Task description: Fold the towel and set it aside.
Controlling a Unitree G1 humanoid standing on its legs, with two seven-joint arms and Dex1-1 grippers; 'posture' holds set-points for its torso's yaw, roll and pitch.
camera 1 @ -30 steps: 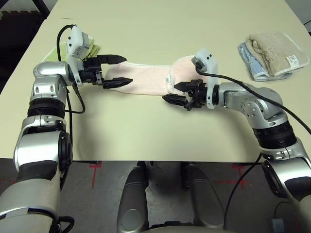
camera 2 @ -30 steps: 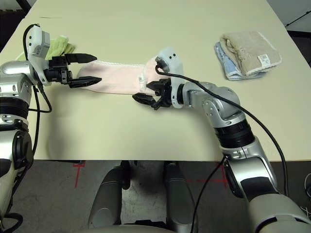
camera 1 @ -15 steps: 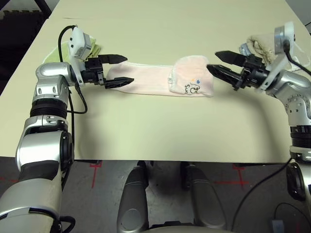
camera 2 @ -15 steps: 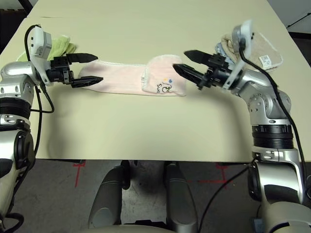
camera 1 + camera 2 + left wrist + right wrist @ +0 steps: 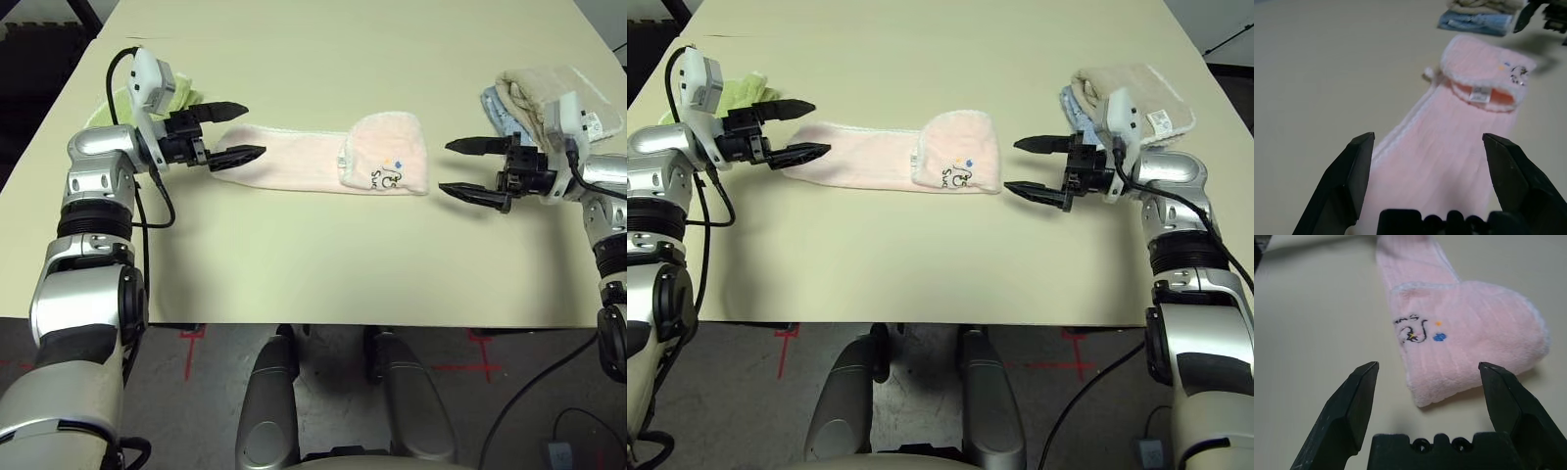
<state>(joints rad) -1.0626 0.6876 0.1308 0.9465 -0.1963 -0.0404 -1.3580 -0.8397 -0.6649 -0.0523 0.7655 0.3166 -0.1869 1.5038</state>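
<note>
The pale pink towel (image 5: 294, 162) lies flat across the table as a long strip. Its right end (image 5: 392, 162) is folded over and shows a small dark embroidered mark. My left gripper (image 5: 253, 127) is open at the strip's left end, its fingers spread over the cloth and nothing pinched between them; the left wrist view has the towel (image 5: 1449, 147) running away between those fingers. My right gripper (image 5: 445, 166) is open just right of the folded end, apart from it. The right wrist view faces that fold (image 5: 1469, 333) from close by.
A lime-green cloth (image 5: 188, 98) lies behind my left gripper. Folded beige and light-blue towels (image 5: 539, 98) are stacked at the back right, just behind my right wrist. The table's front edge (image 5: 343, 321) runs below both arms, with bare tabletop in front of the towel.
My right gripper has swung from over the towel's middle out to the right of the folded end, open throughout. The left gripper has barely shifted.
</note>
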